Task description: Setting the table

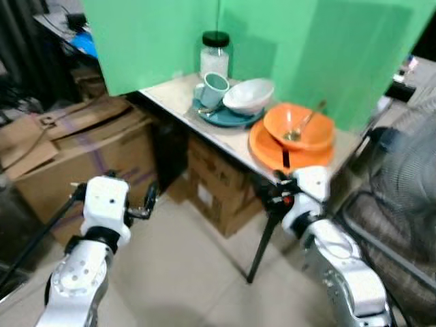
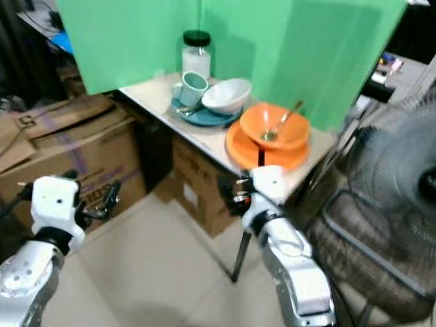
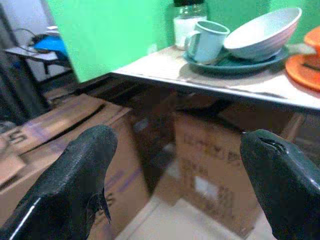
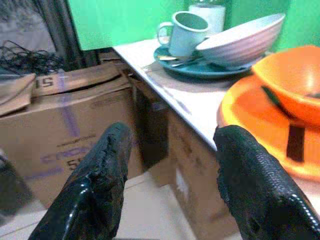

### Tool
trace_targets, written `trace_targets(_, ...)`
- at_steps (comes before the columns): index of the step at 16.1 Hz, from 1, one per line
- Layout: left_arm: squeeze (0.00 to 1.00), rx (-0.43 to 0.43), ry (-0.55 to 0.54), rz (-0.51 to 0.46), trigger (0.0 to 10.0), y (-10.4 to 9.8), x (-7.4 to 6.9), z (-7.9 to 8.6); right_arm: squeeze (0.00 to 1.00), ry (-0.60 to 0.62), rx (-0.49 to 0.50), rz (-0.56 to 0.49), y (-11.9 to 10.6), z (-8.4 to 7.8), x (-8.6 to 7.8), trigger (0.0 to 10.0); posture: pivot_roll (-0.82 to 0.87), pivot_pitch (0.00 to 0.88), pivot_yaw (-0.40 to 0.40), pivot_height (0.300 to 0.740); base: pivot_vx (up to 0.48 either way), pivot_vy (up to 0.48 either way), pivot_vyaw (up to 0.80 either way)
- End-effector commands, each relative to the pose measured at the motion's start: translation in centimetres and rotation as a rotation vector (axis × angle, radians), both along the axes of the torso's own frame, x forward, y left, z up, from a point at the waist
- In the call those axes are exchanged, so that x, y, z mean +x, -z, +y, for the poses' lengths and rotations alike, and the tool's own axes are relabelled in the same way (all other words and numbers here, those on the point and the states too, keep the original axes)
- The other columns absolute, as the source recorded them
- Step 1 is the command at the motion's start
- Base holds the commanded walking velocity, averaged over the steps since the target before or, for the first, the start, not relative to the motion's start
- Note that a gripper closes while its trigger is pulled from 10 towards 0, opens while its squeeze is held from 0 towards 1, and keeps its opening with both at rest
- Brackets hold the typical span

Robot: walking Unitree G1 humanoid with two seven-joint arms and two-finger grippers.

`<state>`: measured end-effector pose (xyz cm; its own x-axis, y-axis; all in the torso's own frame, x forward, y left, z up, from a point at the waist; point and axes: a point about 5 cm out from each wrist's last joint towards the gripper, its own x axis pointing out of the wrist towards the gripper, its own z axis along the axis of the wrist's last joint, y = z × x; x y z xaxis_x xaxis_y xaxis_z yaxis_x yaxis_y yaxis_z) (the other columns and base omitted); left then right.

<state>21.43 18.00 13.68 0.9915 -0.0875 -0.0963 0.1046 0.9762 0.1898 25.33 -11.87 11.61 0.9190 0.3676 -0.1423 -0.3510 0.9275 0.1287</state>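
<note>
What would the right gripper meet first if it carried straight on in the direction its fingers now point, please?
Probably the mug or the green panel behind it, with the orange plate just to one side. The right gripper is open and aims well above the tabletop, though depth is hard to judge.

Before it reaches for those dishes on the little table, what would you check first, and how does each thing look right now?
1. Right gripper open and empty: ok, its fingers stand apart near the table edge.
2. Left gripper open and empty: ok, it is off the table's end, above the cardboard boxes.
3. Orange bowl seated on the orange plate: ok.
4. Spoon in the orange bowl: ok, though its handle juts past the rim and might slide.
5. White bowl and mug on the teal plate: not ok, both tilted.
6. Table steadiness: cannot tell.
</note>
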Motion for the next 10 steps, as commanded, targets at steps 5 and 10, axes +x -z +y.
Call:
trace_targets(5,0.00,-0.021,0.040,-0.007,10.0,-0.21,0.34,-0.99,0.00,0.043,-0.025,-0.004,-0.17,-1.33,0.22,10.0,0.13,0.000,-0.026,0.740,0.465,0.000,0.00)
trace_targets(10,0.00,-0.015,0.042,-0.007,10.0,-0.26,0.38,-0.98,0.00,0.049,-0.030,-0.013,-0.27,-1.38,0.39,10.0,0.14,0.000,-0.028,0.740,0.466,0.000,0.00)
